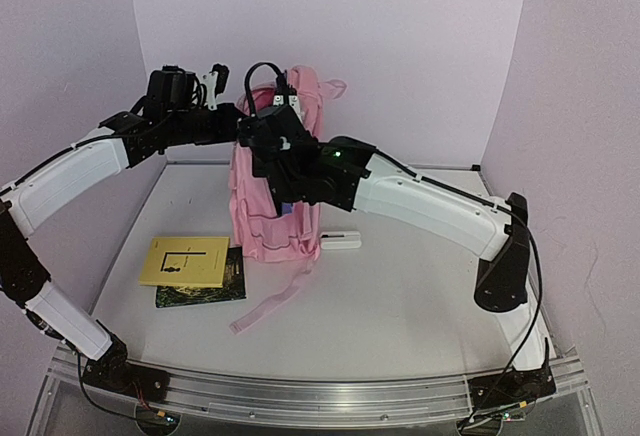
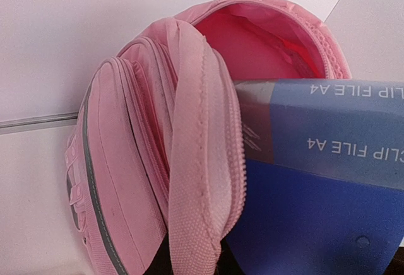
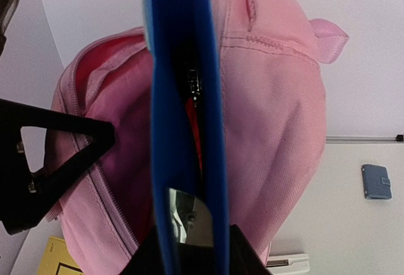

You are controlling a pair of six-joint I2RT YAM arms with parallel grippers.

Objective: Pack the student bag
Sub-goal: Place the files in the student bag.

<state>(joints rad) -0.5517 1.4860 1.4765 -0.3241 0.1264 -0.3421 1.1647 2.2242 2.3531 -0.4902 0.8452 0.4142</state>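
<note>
The student bag (image 1: 262,231), a large light-pink backpack, stands upright at the back middle of the table with its top opening unzipped and its red-pink lining (image 2: 252,41) showing. My left gripper (image 2: 196,265) is shut on the bag's zip-edged opening flap (image 2: 202,161) and holds it aside. My right gripper (image 3: 189,256) is partly open around a blue A4 clip file (image 3: 180,130), which stands edge-on at the opening. The file also shows in the left wrist view (image 2: 315,180), its far end inside the bag's mouth. In the top view both grippers meet at the bag's top: left gripper (image 1: 245,128), right gripper (image 1: 285,171).
A yellow book (image 1: 185,259) lies on a dark book (image 1: 215,288) left of the bag. A white flat item (image 1: 340,241) lies to the bag's right. A pink strap (image 1: 270,306) trails toward the front. A small blue wallet-like item (image 3: 377,181) lies on the table.
</note>
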